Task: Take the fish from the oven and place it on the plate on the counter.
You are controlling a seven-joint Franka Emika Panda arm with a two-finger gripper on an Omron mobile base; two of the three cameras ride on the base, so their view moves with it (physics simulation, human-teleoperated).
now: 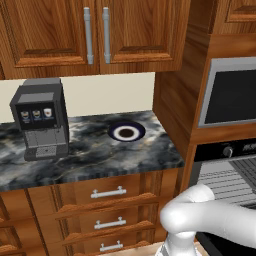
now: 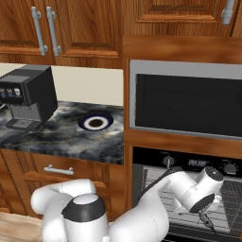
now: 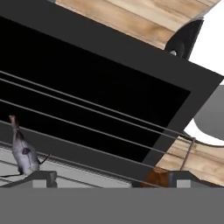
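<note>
Lying at lower left of the hand view, on the grey wire rack point(image 3: 87, 131) of the built-in steel oven point(image 2: 189, 189): small grey fish point(image 3: 22, 151), likely light, slick, soft; best pinched mid-body. Hand point(image 3: 111, 177) spread wide, empty. Blue-rimmed round plate point(image 1: 126, 132) mid-frame on roomy dark veined marble bench point(image 1: 90, 155).

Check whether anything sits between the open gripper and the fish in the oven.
Nothing visible does. In the hand view the fish lies on the oven rack, off to the left of the open gripper, with only bare rack wires near it. The plate waits unoccupied on the counter.
</note>
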